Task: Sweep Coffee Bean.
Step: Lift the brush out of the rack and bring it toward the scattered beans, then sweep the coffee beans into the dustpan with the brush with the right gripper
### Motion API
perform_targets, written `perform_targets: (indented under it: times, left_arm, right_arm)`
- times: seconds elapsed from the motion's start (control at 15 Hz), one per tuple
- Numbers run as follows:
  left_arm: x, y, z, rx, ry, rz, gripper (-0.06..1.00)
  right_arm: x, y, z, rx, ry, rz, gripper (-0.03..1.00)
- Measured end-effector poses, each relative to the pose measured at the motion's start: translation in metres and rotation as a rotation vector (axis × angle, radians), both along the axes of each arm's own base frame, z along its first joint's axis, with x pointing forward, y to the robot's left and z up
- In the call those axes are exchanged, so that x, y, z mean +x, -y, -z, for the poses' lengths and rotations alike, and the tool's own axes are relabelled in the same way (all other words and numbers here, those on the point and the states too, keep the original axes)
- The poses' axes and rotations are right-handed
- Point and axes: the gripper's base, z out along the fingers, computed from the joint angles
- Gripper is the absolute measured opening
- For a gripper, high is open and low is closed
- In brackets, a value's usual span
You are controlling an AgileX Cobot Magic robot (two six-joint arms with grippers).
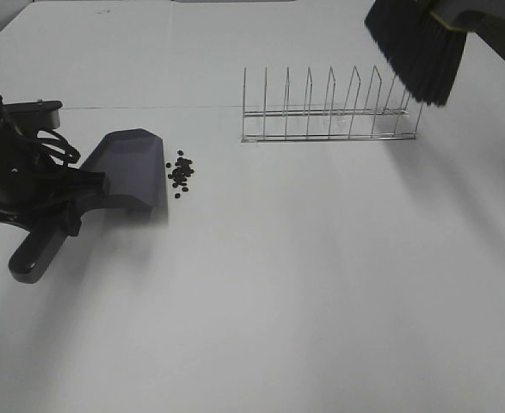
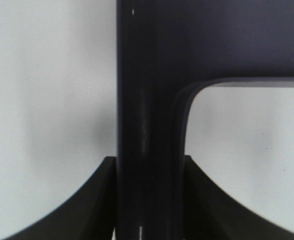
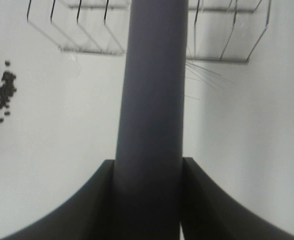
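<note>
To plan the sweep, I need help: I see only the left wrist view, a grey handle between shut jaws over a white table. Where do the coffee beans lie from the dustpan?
Observer: The coffee beans lie in a loose cluster on the table, just off the open front edge of the dustpan, to its right in the high view.
Operator: Where is the brush?
Observer: The right gripper is shut on the handle of the brush, raised near the right end of a wire rack, far from the beans.
Operator: Are any beans already in the pan?
Observer: None that I can see; all that show lie on the table.
</note>
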Motion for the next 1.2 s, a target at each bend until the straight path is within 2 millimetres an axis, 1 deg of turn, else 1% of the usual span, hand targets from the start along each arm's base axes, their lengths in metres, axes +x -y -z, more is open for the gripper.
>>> perform_targets:
  times: [0.07,0.13,0.2,0.27,0.33,0.4,0.47,0.6,0.67,0.73,0.87,0.93,1.2]
  left_arm:
    - [0.000,0.000,0.000,0.000,0.000,0.001,0.32]
    - [0.000,0.000,0.000,0.001,0.001,0.005,0.32]
    - [0.000,0.000,0.000,0.001,0.000,0.004,0.32]
    - [0.000,0.000,0.002,0.003,-0.003,0.008,0.32]
    - [0.000,0.000,0.006,0.006,-0.013,0.011,0.32]
    - [0.001,0.000,0.011,0.011,-0.024,0.017,0.32]
    - [0.001,0.000,0.018,0.017,-0.041,0.022,0.32]
    - [0.001,0.000,0.033,0.028,-0.078,0.027,0.32]
    - [0.001,0.000,0.038,0.033,-0.092,0.029,0.32]
    - [0.001,0.000,0.046,0.039,-0.112,0.032,0.32]
    - [0.002,0.001,0.049,0.041,-0.118,0.036,0.32]
    - [0.003,0.001,0.050,0.043,-0.122,0.040,0.32]
    - [0.005,0.001,0.051,0.044,-0.128,0.044,0.32]
  right_arm:
    - [-0.004,-0.003,0.009,0.001,-0.035,-0.011,0.29]
    - [-0.009,-0.013,0.024,-0.005,-0.086,-0.034,0.29]
    - [-0.013,-0.025,0.041,-0.016,-0.113,-0.063,0.29]
    - [-0.017,-0.045,0.053,-0.044,-0.099,-0.109,0.29]
    - [-0.019,-0.064,0.062,-0.083,-0.071,-0.148,0.29]
    - [-0.023,-0.084,0.067,-0.128,-0.028,-0.181,0.29]
    - [-0.025,-0.100,0.070,-0.169,0.016,-0.193,0.29]
    - [-0.026,-0.120,0.076,-0.261,0.075,-0.181,0.29]
    - [-0.024,-0.126,0.086,-0.295,0.069,-0.187,0.29]
    - [-0.021,-0.135,0.113,-0.329,0.022,-0.205,0.29]
    - [-0.018,-0.141,0.142,-0.356,-0.040,-0.223,0.29]
    - [-0.015,-0.142,0.152,-0.367,-0.064,-0.225,0.29]
    - [0.003,-0.153,0.163,-0.348,-0.075,-0.216,0.28]
